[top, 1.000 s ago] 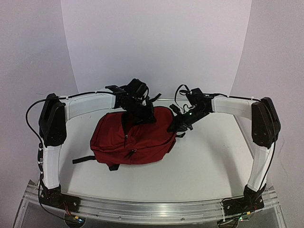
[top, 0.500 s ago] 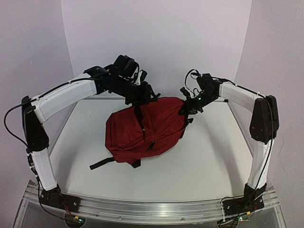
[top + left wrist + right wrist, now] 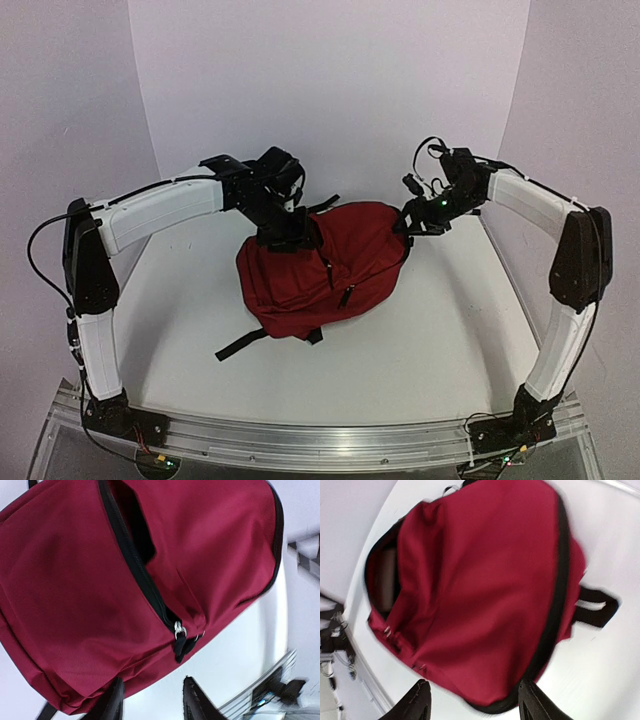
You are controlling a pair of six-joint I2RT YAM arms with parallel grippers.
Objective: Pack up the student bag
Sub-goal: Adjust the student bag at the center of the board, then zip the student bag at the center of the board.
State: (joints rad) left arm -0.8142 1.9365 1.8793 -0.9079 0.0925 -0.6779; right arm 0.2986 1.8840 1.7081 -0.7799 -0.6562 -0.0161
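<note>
left claw: my left gripper (image 3: 152,702) has its fingers spread, with the bag's lower edge and bare table (image 3: 235,650) in the gap. Nothing is pinched.
left claw position: it sits over the far-left top of the student bag (image 3: 330,270). I can't tell from the overhead view whether it touches.
right claw: my right gripper (image 3: 475,705) is spread wide. The bag's lower black-trimmed edge sits in the gap between the tips, and the frame is too blurred to show contact.
right claw position: at the bag's far-right corner in the overhead view.
bag location: on the white table, mid-back, between my two claws, front face up.
bag material: dark red woven fabric, soft and slumped, with rounded corners and black piping around the edge.
zipper (image 3: 135,565): black tape runs diagonally across the front and is partly open. The metal pulls (image 3: 180,630) are bunched at its lower end.
opening (image 3: 385,580): gapes at one end, with a greyish inside showing.
strap (image 3: 240,343): flat black webbing that trails off the bag's near-left onto the table.
second strap (image 3: 595,607): a short black tab with a light stripe.
</note>
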